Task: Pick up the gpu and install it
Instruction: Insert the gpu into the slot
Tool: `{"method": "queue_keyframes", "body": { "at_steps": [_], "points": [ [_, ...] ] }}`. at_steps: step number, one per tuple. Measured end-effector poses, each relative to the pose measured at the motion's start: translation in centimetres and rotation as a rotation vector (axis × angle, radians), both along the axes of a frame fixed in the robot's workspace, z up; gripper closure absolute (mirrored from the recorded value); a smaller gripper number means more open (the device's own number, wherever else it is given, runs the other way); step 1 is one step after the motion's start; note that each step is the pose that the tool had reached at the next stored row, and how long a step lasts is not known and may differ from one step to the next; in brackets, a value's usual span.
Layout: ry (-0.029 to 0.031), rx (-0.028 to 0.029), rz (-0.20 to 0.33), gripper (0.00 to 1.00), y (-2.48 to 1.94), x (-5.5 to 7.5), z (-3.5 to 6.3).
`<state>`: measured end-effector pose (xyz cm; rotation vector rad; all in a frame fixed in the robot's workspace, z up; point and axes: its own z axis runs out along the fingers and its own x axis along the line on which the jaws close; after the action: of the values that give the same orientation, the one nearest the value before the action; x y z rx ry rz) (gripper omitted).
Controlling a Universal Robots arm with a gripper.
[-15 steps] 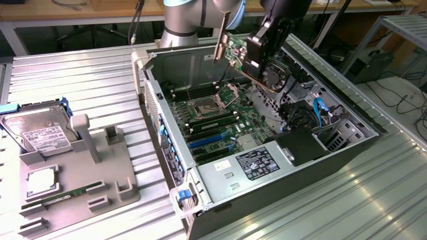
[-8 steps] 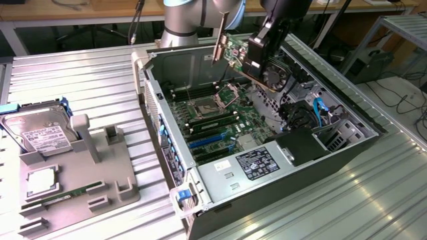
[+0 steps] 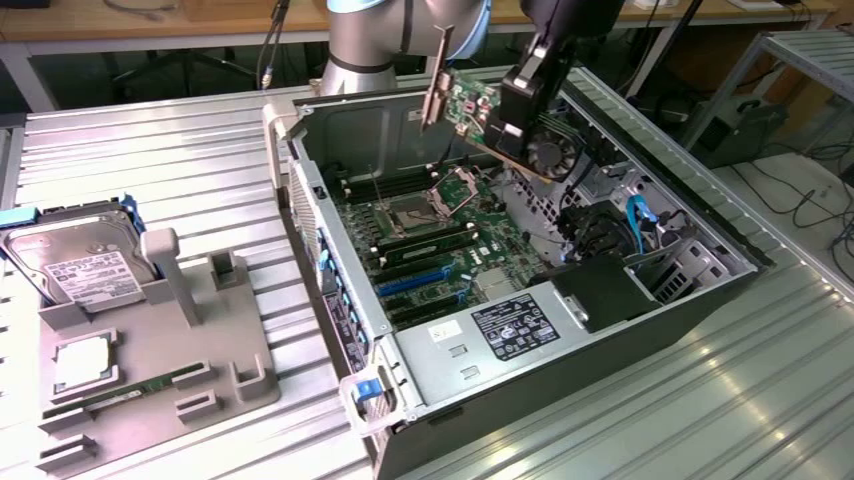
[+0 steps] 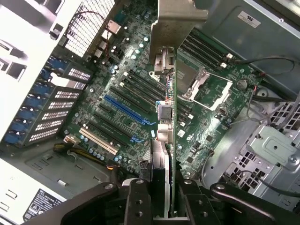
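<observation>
the gripper [image 3: 518, 105] is clamped on the gpu [image 3: 467, 105], holding it tilted in the air over the open computer case [image 3: 387, 130], above the motherboard [image 3: 434, 240] and clear of it. in the wrist view the gpu [image 4: 171, 122] is seen edge-on, its metal bracket [image 4: 176, 23] at the far end and a long blue slot [image 4: 126, 110] on the board below. the case lies on a ribbed metal table [image 3: 160, 150]. on the exterior view's left a grey tray [image 3: 240, 380] carries a hard drive [image 3: 80, 265] and a memory stick [image 3: 134, 385]. a wooden bench [image 3: 134, 20] runs behind, and cables [image 3: 814, 200] trail on the floor at the exterior view's right.

arm [image 3: 367, 40]: overhead, wrist tilted | gripper [image 4: 162, 187]: clamped (on gpu [image 3: 467, 105])
</observation>
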<state>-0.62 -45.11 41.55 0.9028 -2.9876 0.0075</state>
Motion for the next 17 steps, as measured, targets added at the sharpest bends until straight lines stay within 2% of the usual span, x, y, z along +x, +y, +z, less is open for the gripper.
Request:
{"method": "queue_keyframes", "body": {
  "at_steps": [17],
  "points": [
    [0.0000,0.0006,0.165,0.72,-0.04,-0.06,0.00]
  ]
}}
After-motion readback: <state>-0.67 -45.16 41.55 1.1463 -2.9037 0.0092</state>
